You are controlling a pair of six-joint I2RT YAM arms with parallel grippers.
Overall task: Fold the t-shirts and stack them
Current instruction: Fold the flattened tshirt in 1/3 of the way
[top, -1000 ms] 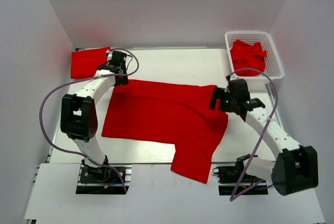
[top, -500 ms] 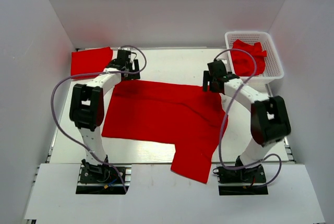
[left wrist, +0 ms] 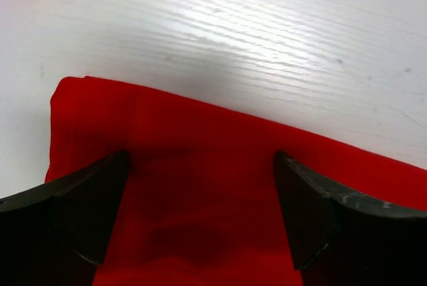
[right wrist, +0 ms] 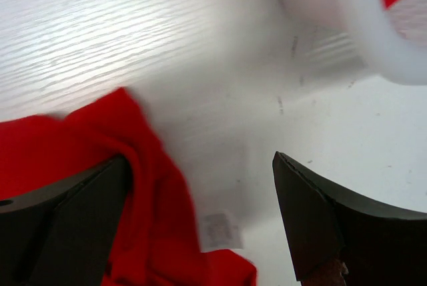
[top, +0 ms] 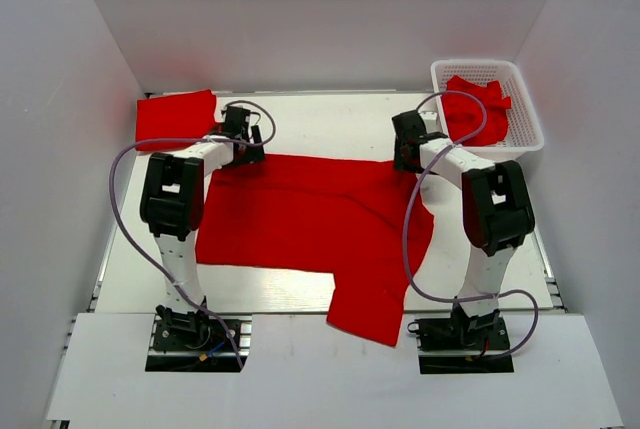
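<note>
A red t-shirt (top: pixel 310 219) lies spread on the white table, one sleeve hanging toward the near edge. My left gripper (top: pixel 243 149) is open over its far left corner (left wrist: pixel 200 186), jaws either side of the cloth. My right gripper (top: pixel 408 154) is open at its far right corner, where bunched red cloth (right wrist: pixel 120 166) with a white label (right wrist: pixel 220 229) lies by the left jaw. A folded red shirt (top: pixel 172 115) lies at the far left. More red shirts (top: pixel 474 107) sit in the white basket (top: pixel 528 109).
The basket (right wrist: pixel 347 13) stands close to the right gripper, at the far right. White walls enclose the table on three sides. Purple cables loop from both arms.
Both arms have reached to the shirt's far edge. The right gripper swung from the right side to the far right corner. The left gripper settled down onto the far left corner.
</note>
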